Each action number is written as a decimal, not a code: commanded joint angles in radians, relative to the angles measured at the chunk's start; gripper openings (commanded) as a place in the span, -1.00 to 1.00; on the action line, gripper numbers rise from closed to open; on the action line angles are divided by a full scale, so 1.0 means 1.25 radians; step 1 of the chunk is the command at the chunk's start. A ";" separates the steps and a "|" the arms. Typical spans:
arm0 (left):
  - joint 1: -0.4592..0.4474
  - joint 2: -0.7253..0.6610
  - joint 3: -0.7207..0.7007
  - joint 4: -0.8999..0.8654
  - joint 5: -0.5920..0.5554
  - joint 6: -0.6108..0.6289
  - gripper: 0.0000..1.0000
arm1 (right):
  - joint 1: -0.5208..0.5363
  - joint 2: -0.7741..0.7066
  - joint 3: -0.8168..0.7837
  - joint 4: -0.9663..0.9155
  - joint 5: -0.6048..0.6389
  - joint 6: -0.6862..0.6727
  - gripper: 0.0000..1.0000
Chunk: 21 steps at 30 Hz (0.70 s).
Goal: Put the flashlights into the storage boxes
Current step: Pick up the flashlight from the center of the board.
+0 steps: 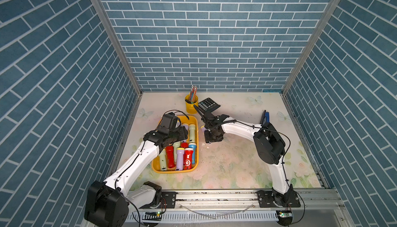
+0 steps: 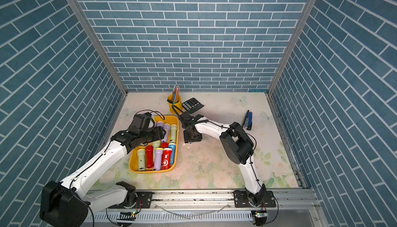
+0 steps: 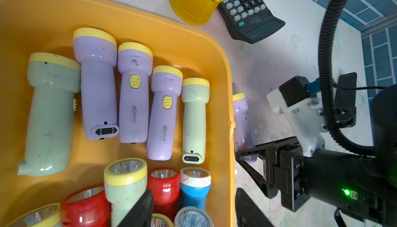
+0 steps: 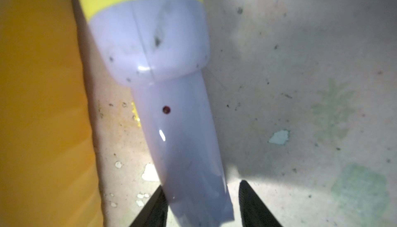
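Orange-yellow tray (image 1: pixel 174 171) sat on the left half of the floral table (image 1: pixel 236 168), packed with lilac, pale green, red and one blue flashlights (image 3: pixel 133 99). One lilac flashlight (image 4: pixel 171 118) lay flat on the table just outside the tray's right wall, yellow head pointing to the back. The right gripper (image 4: pixel 202 185) straddled its tail end. One finger (image 4: pixel 156 206) seemed to touch the barrel, though the view was blurred. The opposite finger stood clear, so the jaws were not clamped. The left gripper (image 3: pixel 193 191) hung over the tray, fingers apart, holding nothing. Pencil cup (image 1: pixel 191 105) and calculator (image 1: pixel 208 104) stood behind the tray, stapler (image 1: pixel 264 118) far right.
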 commanded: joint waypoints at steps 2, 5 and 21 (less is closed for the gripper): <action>0.007 -0.024 -0.015 -0.008 -0.004 0.000 0.23 | 0.002 0.042 0.056 -0.064 0.013 -0.017 0.03; 0.008 -0.026 -0.014 -0.010 -0.005 0.000 0.22 | 0.001 0.047 0.059 -0.078 0.014 -0.028 -0.10; 0.007 -0.083 -0.067 0.215 0.141 -0.014 0.20 | -0.006 -0.266 -0.261 0.266 -0.009 -0.038 -0.38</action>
